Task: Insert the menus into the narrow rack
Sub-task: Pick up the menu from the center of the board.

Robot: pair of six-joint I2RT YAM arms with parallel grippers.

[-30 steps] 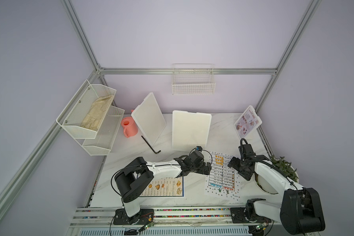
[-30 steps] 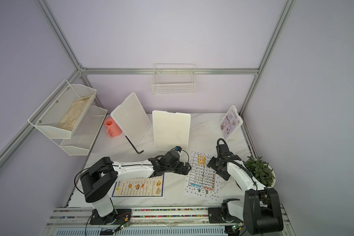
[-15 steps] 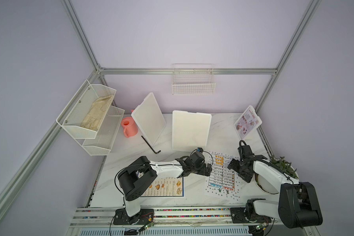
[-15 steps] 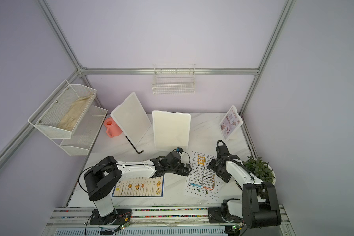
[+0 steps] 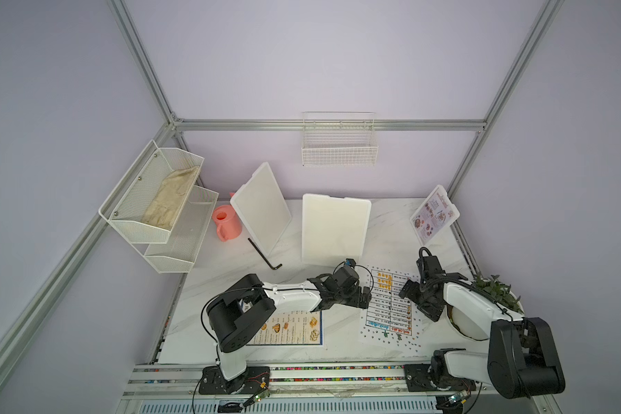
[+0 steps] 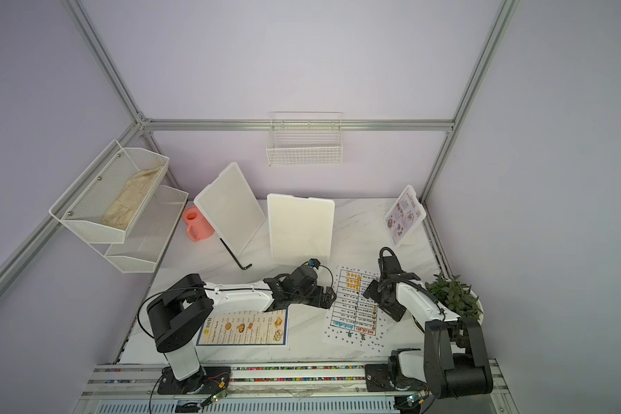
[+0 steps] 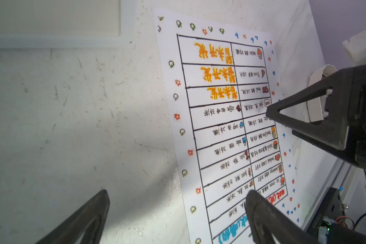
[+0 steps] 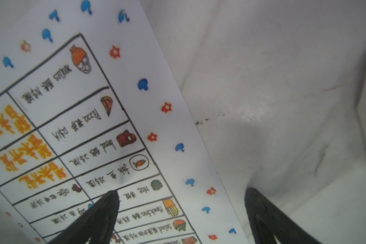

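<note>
Over the last second both arms have stayed almost still by the white dotted sheet (image 5: 388, 308). It lies flat on the surface (image 5: 230, 283) between them. The right claw (image 5: 407, 291) is over the sheet's right margin, and the left claw (image 5: 365, 298) is at the opposite margin. Both claws are released and spread wide, with nothing in them. Each wrist view shows its claw straddling an edge, with one black tapered finger (image 8: 106, 207) over the printed table and its partner over bare surface. The left claw (image 7: 178, 193) stands the same way on its side. I can't tell whether any tip actually touches the paper. To me this looks like the set-up for a pinch, so the first pick-up is about to begin and nothing has gone in yet. The "DIM SUM INN" menu (image 6: 251, 328) lies flat by the left arm's base, and the Special Menu card (image 5: 434, 215) stands propped in the back right corner. The wire rack (image 5: 339, 143), which I take to be the target, hangs empty on the back rail. The sheet is thin and smooth, with hand-ruled black lines, orange characters and small blue and red marks round its border. Lying flush on the scuffed marble-look top, it offers no lip to grab. The rack is a fine white grid with a slim mouth.
</note>
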